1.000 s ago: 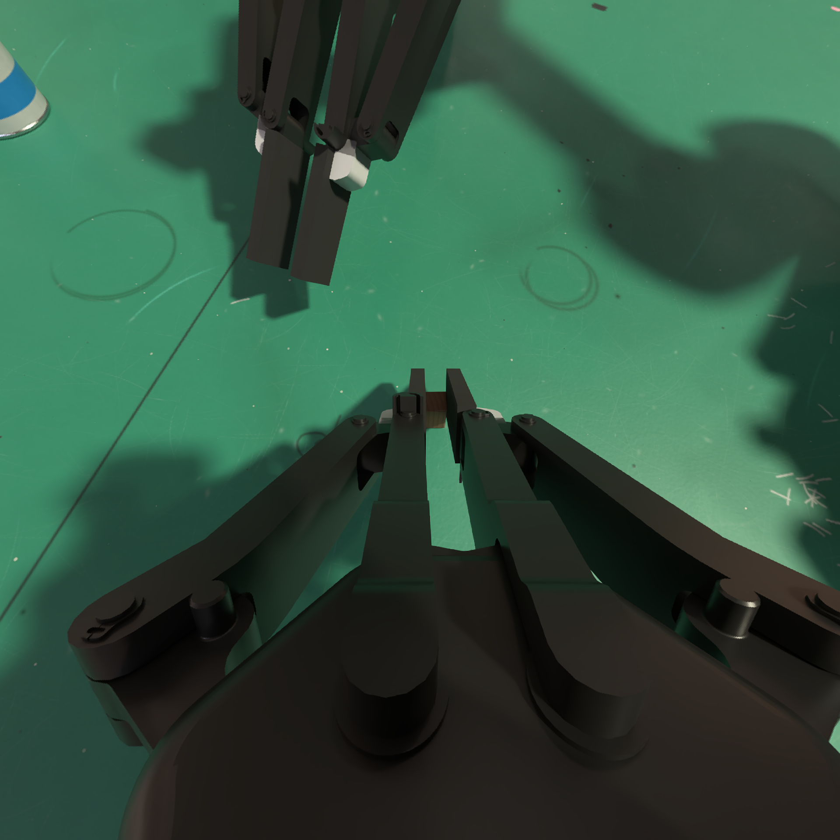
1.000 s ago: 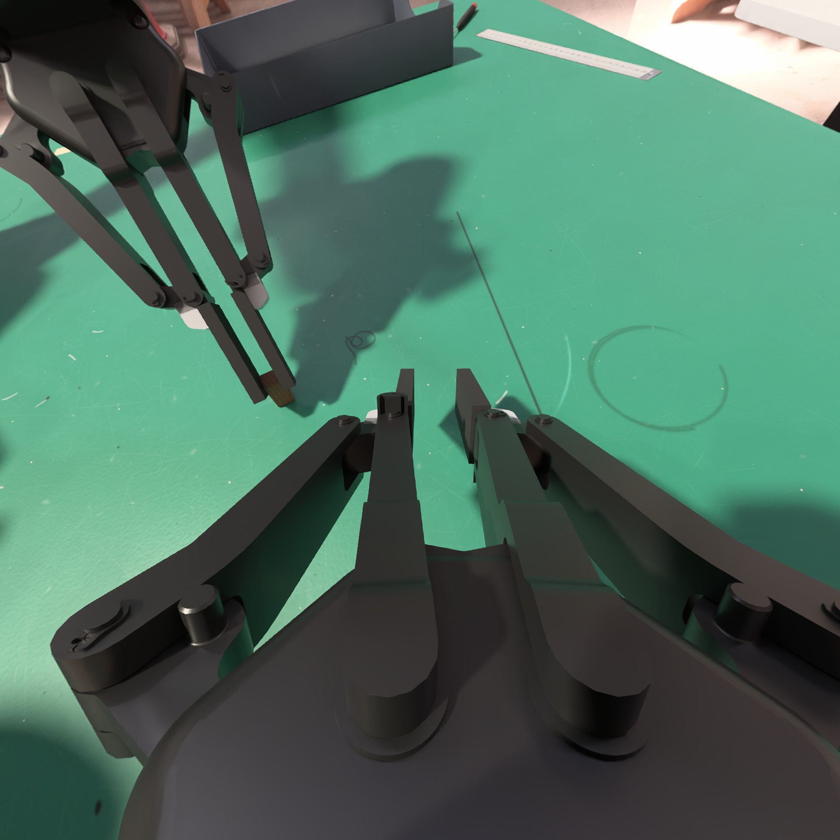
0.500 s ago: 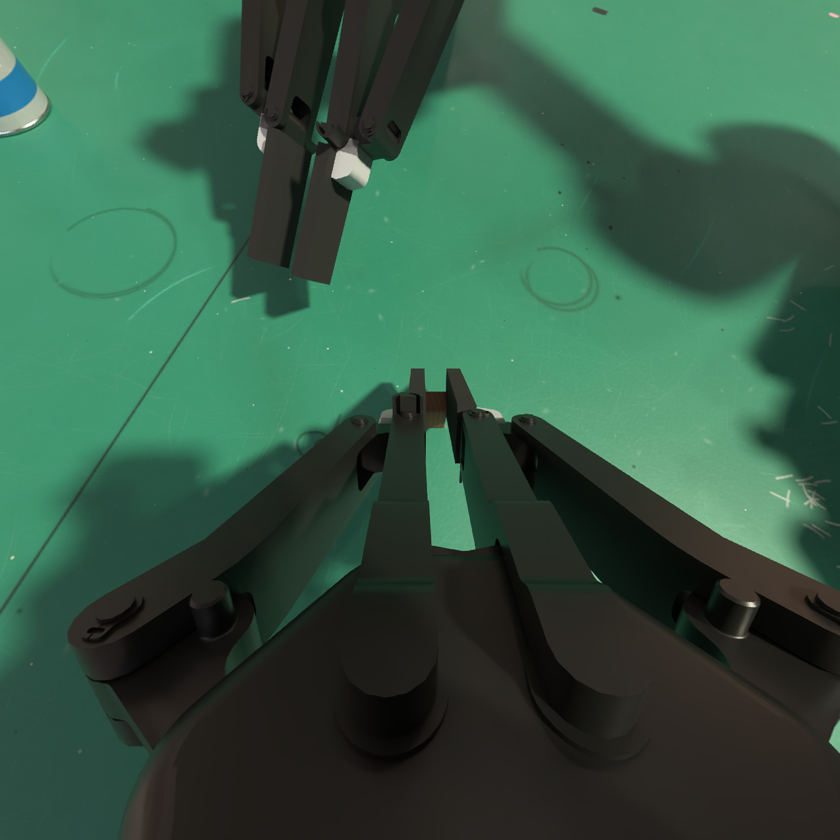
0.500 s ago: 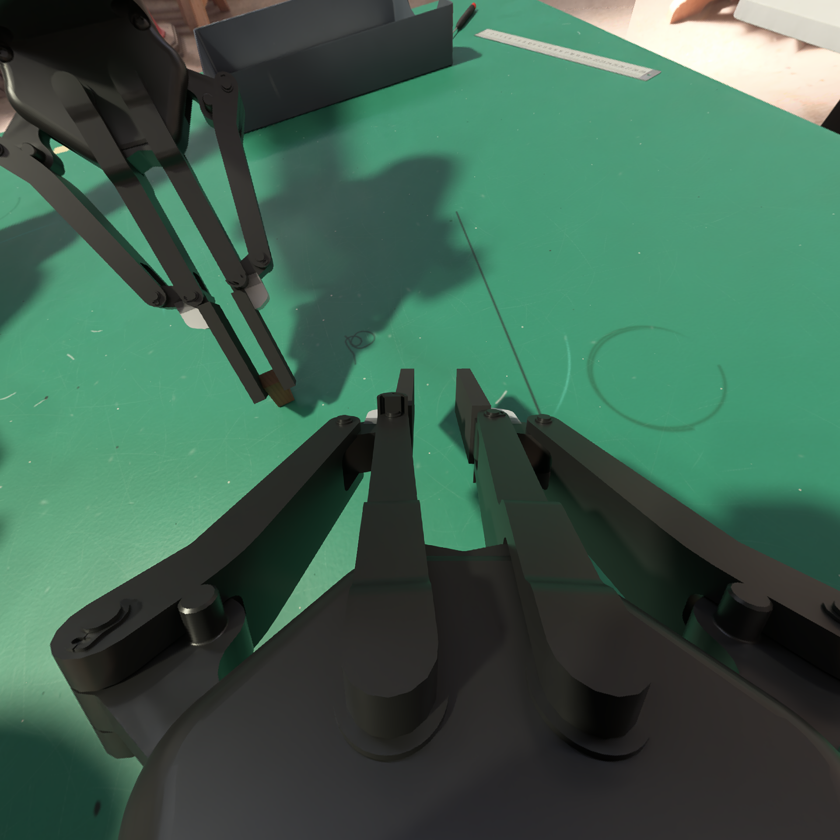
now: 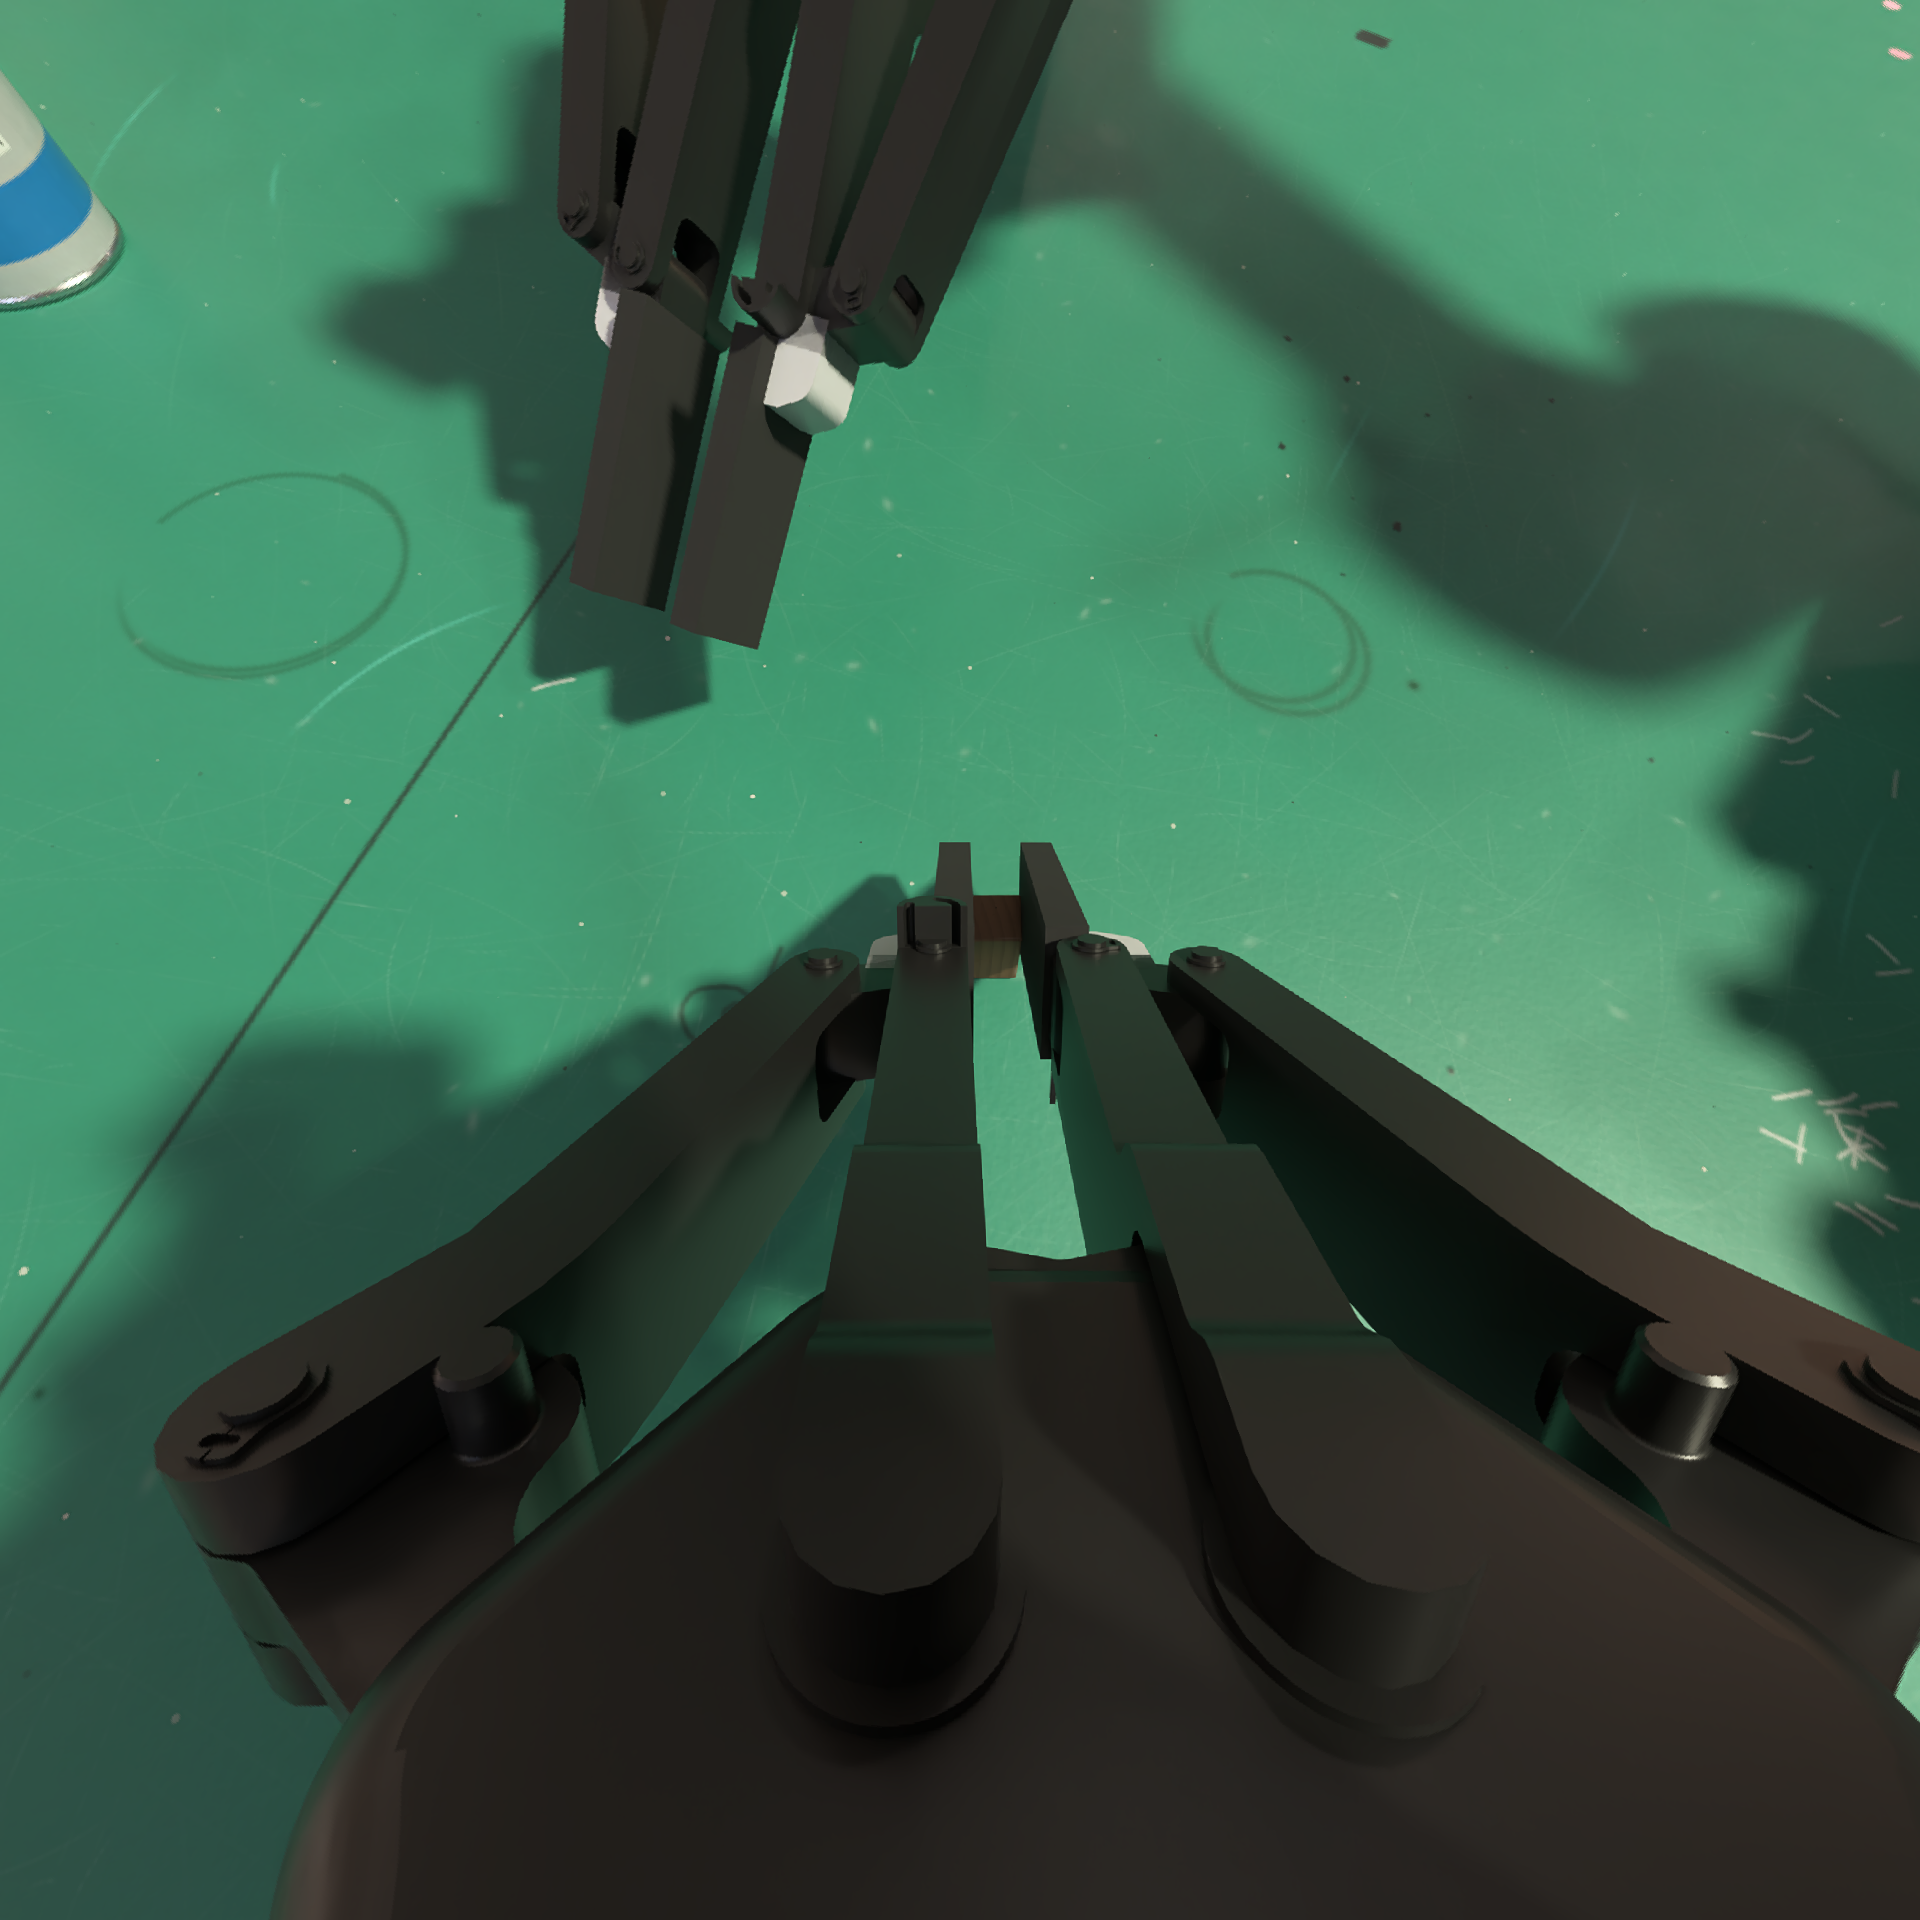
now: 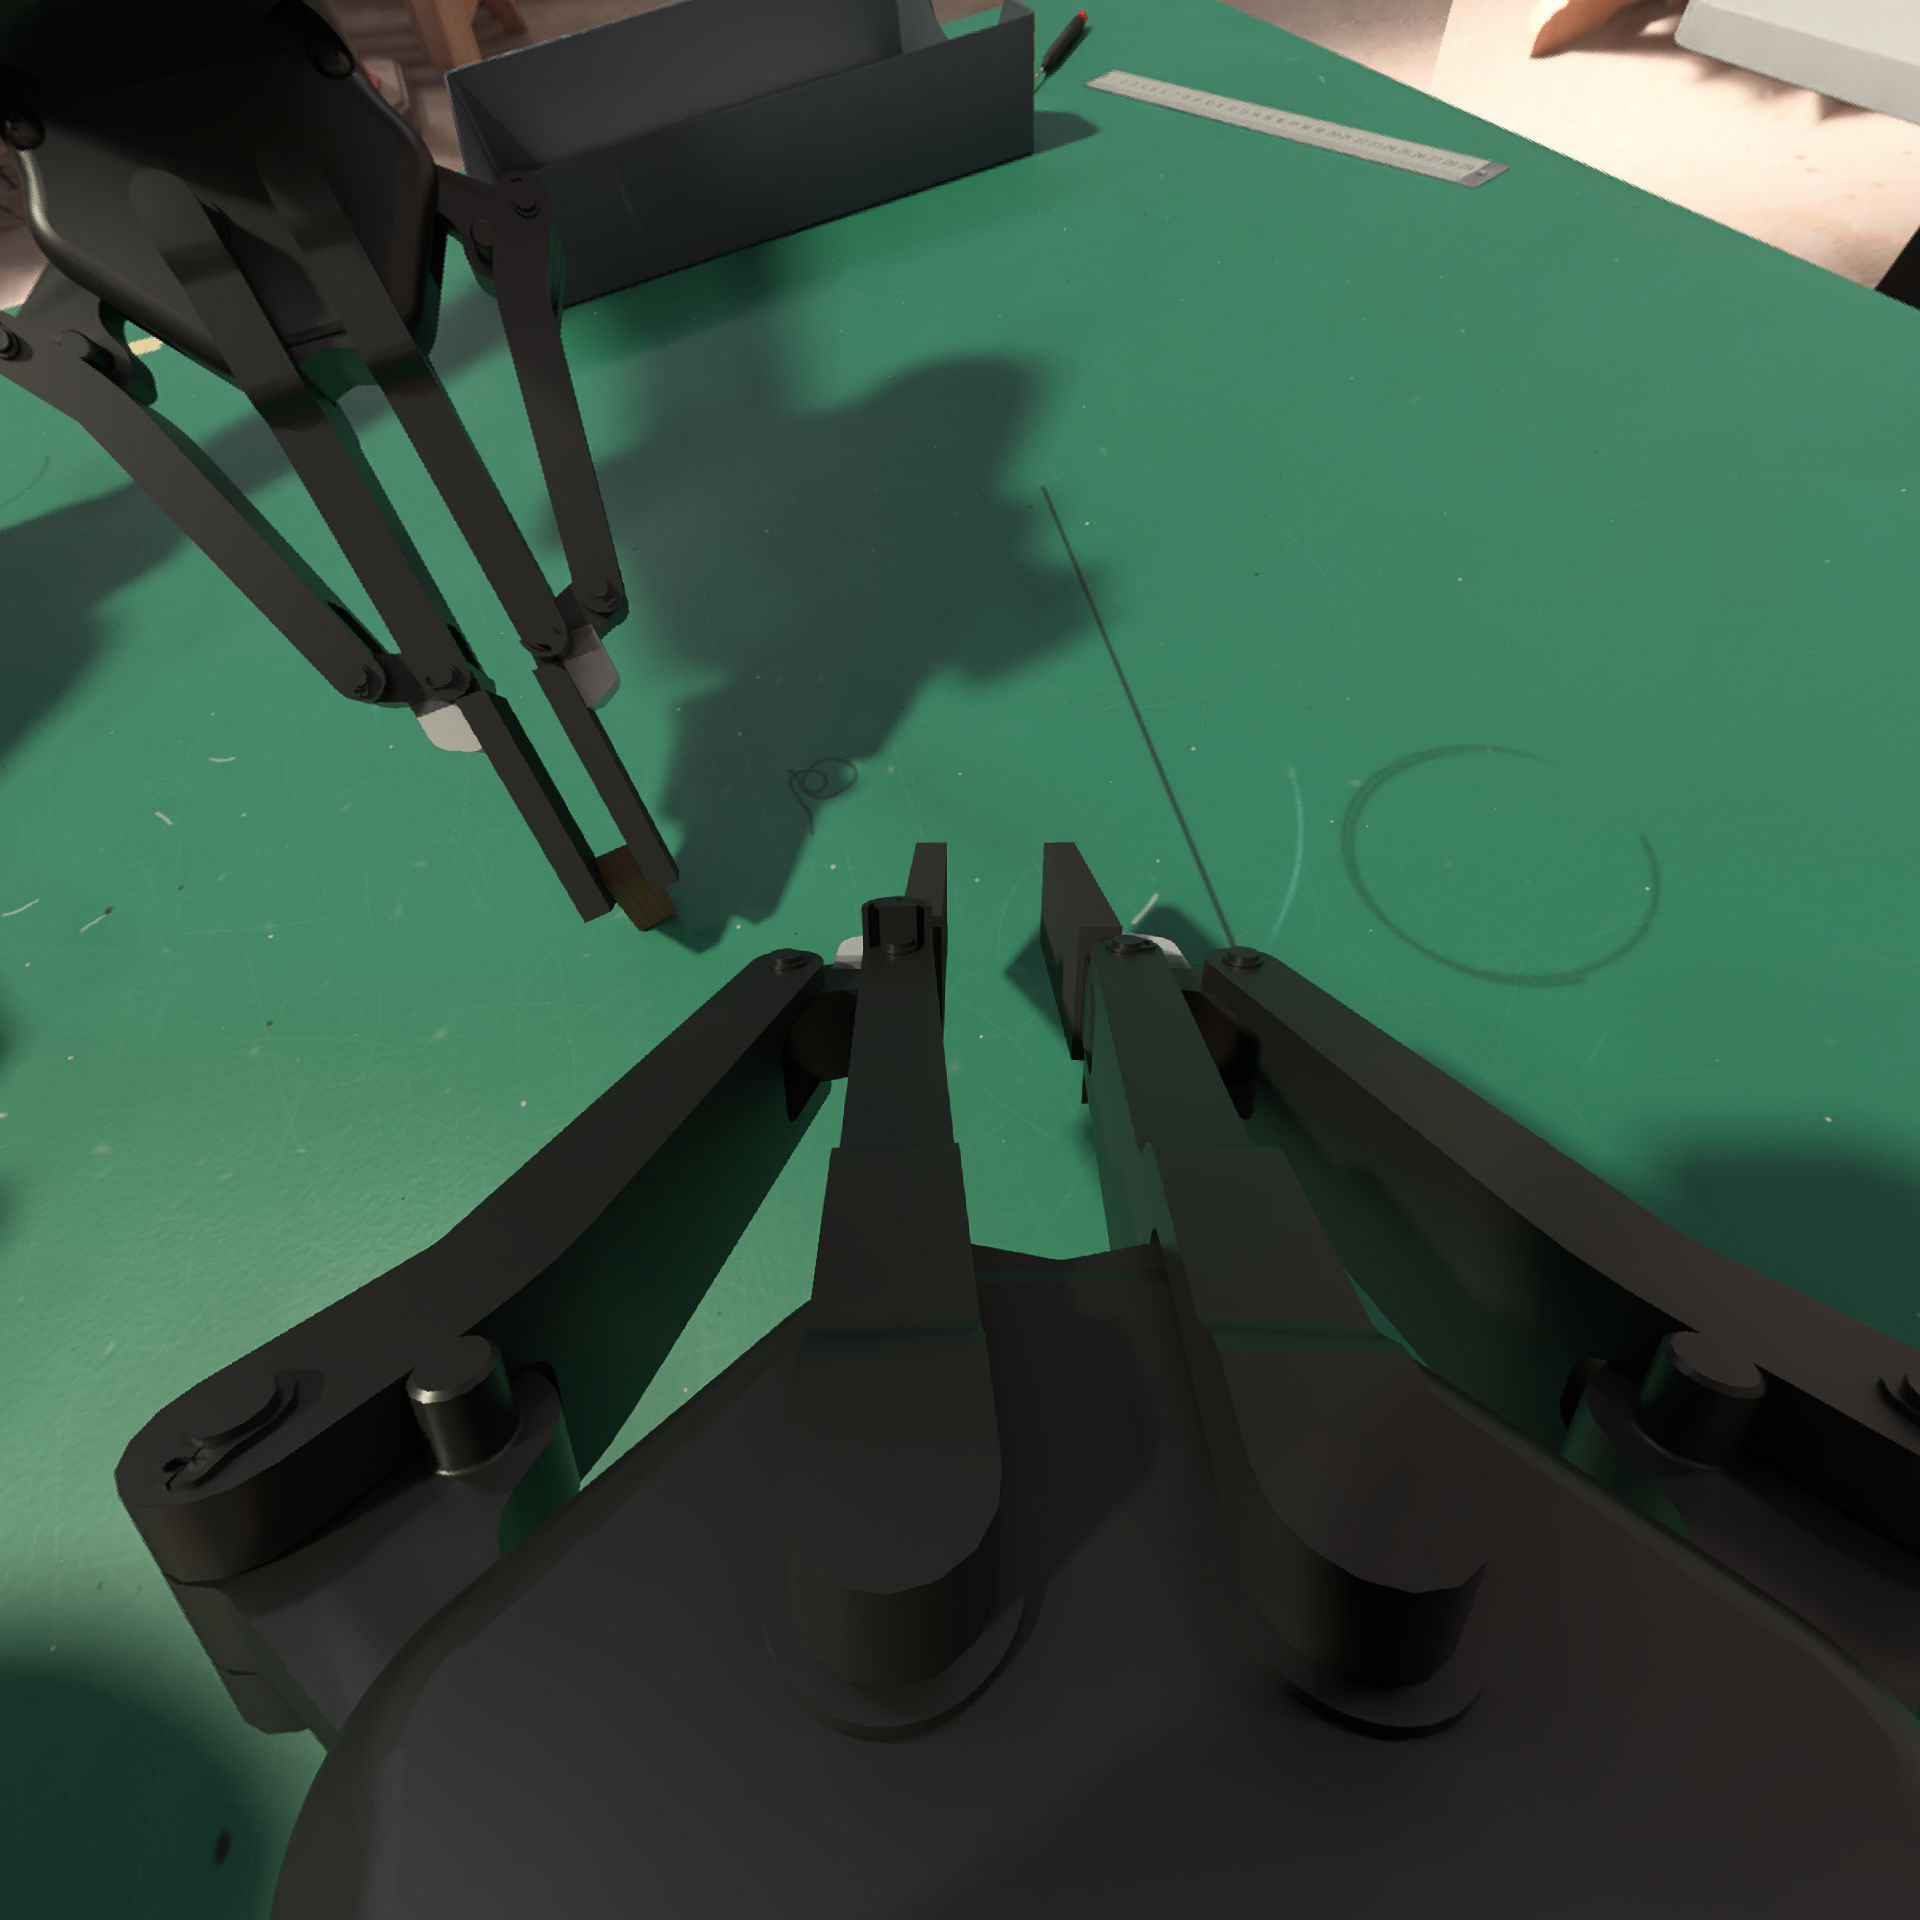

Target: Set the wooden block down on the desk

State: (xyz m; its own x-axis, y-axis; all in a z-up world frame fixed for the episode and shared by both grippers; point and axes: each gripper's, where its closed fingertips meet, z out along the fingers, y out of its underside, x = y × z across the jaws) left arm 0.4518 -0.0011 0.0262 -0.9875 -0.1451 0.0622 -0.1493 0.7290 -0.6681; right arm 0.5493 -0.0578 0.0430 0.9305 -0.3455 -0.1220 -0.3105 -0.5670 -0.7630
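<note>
Block: the wooden block (image 5: 995,935) sits clamped between the tips of the left gripper (image 5: 995,883); seen from the right wrist view it is a small brown piece (image 6: 636,883) at the very ends of the two fingers (image 6: 561,831), its lower corner at or just above the desk (image 6: 1351,468); whether it touches the mat I cannot tell.

Axis: the block spans the narrow gap crosswise from finger to finger; it looks short and stubby, so no clear long axis.

Nearer arm: the left, which holds it; the right gripper (image 6: 992,883) hangs just beside the block, fingers a little apart with nothing between them.

Coming move: judged, a small lowering if any, then parting of the left fingers; the desk lies straight under them.

Container: a grey bin (image 6: 748,156) stands well beyond the block; what shows of its inside is bare.

Other things: a metal ruler (image 6: 1299,130) lies beyond the block to the bin's right; a blue-and-white can (image 5: 42,208) lies off to the block's side.
</note>
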